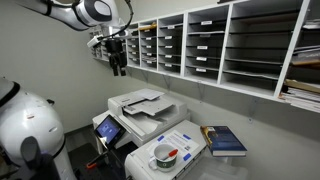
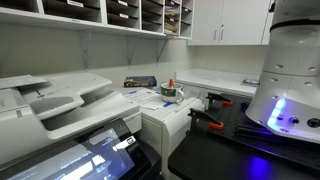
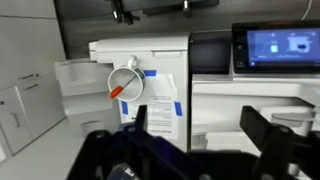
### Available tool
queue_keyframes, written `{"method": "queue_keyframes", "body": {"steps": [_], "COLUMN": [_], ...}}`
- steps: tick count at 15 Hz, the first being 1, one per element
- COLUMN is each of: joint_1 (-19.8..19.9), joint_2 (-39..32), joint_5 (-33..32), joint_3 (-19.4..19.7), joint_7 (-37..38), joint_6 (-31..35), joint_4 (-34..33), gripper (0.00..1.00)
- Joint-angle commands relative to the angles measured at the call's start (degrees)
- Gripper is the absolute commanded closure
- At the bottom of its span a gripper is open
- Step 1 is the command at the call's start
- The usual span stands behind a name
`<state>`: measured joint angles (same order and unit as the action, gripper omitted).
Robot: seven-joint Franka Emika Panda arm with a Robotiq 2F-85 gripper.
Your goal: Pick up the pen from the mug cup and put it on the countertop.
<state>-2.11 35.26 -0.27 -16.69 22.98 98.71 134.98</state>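
Note:
The white mug (image 1: 167,155) stands on a white machine top with a blue-taped sheet, and the red pen (image 1: 170,153) lies in it. Both also show in an exterior view, mug (image 2: 169,94) and pen (image 2: 172,85). In the wrist view the mug (image 3: 126,80) is seen from above with the pen (image 3: 118,90) slanting across its grey inside. My gripper (image 1: 117,58) hangs high up near the wall shelves, far from the mug. Its two dark fingers (image 3: 200,135) are spread wide apart with nothing between them. The dark grey countertop (image 1: 268,165) lies beside the machine.
A large white printer (image 1: 140,105) with a touch screen (image 3: 280,45) stands next to the mug's machine. A blue book (image 1: 226,140) lies near the mug. Open wall shelves (image 1: 220,45) run above. The robot's white base (image 2: 295,80) stands on a dark surface.

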Motion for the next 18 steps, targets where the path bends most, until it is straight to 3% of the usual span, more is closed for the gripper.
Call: {"method": "queue_keyframes", "body": {"steps": [1,4,8,12,14,16,17,18], "joint_1": [2.6,6.1,12.0,19.3,24.0,27.9,28.0,24.7], "joint_2": [-0.8,-3.3,-9.9,-15.3,-17.6,-19.0,-19.8,-19.4], "joint_5": [-1.8,-2.7,-5.1,-14.5,-22.6,-30.4,-32.3,-29.8], "joint_3": [0.1,1.4,3.7,4.2,3.6,3.2,4.1,7.0], "joint_7": [9.3,15.5,22.5,31.1,36.2,43.1,45.1,40.9], "joint_6": [6.4,16.1,33.8,53.8,58.0,57.7,55.4,55.8], "joint_4": [3.6,9.6,16.3,21.7,22.9,23.5,23.2,23.3], "gripper": [0.00,0.00,0.00,0.00,0.00,0.00,0.00,0.00]}}
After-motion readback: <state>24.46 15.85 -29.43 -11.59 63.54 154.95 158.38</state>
